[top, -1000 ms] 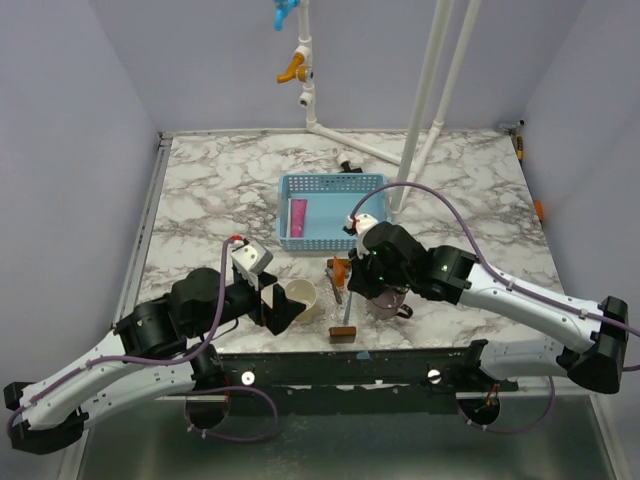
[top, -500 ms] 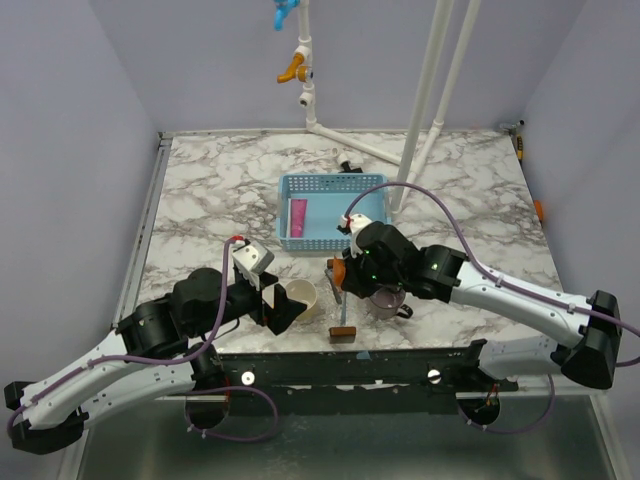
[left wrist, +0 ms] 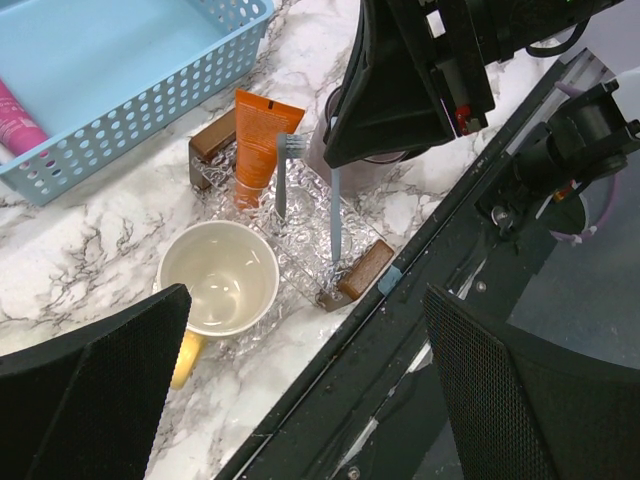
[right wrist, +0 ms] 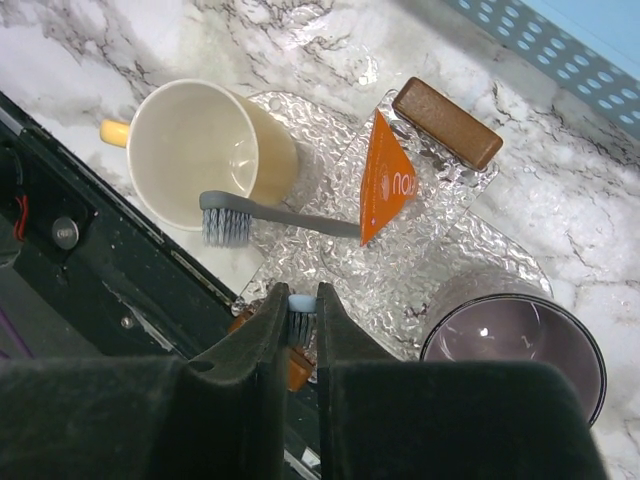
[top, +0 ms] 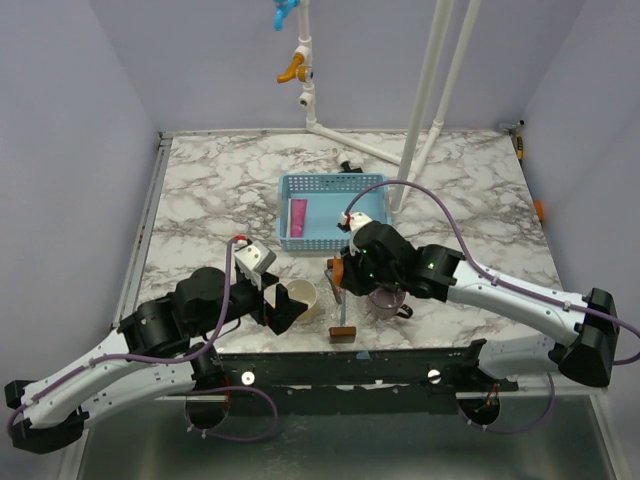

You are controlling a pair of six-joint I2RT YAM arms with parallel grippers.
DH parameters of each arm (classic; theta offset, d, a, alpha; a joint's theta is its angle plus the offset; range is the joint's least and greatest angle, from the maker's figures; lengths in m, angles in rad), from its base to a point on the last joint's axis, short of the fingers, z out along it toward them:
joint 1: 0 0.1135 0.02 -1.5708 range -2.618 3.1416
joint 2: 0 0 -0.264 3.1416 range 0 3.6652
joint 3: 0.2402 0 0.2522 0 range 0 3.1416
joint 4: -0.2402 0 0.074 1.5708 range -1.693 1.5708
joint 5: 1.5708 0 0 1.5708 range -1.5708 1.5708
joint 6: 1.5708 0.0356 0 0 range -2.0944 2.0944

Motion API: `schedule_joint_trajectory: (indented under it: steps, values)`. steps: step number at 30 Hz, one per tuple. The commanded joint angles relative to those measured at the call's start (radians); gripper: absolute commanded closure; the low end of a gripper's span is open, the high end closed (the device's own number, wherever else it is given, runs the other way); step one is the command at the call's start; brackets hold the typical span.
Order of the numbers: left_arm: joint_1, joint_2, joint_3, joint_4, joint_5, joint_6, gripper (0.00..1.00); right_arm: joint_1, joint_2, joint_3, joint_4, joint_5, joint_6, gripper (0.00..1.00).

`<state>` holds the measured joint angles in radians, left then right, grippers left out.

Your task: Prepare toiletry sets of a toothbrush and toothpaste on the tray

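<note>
Above the clear tray (left wrist: 300, 252) on the marble desk (top: 200, 200), the right gripper (right wrist: 302, 297) has its jaws clamped on the pale blue toothbrush (left wrist: 335, 220), held upright near a brown tray handle (left wrist: 362, 272). Orange toothpaste (left wrist: 256, 145) stands upright on the tray, a gray brush (left wrist: 281, 185) overlapping it. The left gripper (top: 277, 303), jaws spread wide, hovers beside the cream cup (left wrist: 218, 277).

The only writing to see is a few white letters on the orange toothpaste (right wrist: 385, 190), which look like "OU" from the right wrist camera but are too small to read for sure.
</note>
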<state>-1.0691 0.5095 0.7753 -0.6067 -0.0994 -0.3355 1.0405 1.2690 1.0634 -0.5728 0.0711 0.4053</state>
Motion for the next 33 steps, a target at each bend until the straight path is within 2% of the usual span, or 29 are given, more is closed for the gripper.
schedule_joint_trajectory:
  steps: [1, 4, 15, 22, 30, 33]
  values:
    - [-0.003, 0.010, -0.003, 0.018, -0.004, 0.010, 0.01, 0.010, 0.027, -0.016, -0.076, 0.014, 0.022, 0.83]
    - [-0.005, 0.009, -0.005, 0.021, -0.003, 0.010, 0.01, 0.010, 0.026, -0.014, -0.075, 0.023, 0.025, 0.80]
    - [-0.003, 0.010, -0.007, 0.023, -0.002, 0.010, 0.01, 0.009, 0.018, -0.006, -0.062, 0.033, 0.033, 0.79]
    - [-0.003, 0.014, -0.008, 0.026, 0.000, 0.012, 0.01, 0.009, 0.018, -0.008, -0.044, 0.025, 0.047, 0.71]
    - [-0.005, 0.018, -0.008, 0.027, 0.000, 0.013, 0.01, 0.009, 0.002, 0.016, -0.048, 0.035, 0.055, 0.69]
    - [-0.004, 0.019, -0.006, 0.025, -0.001, 0.013, 0.01, 0.009, -0.022, 0.032, -0.058, 0.067, 0.058, 0.65]
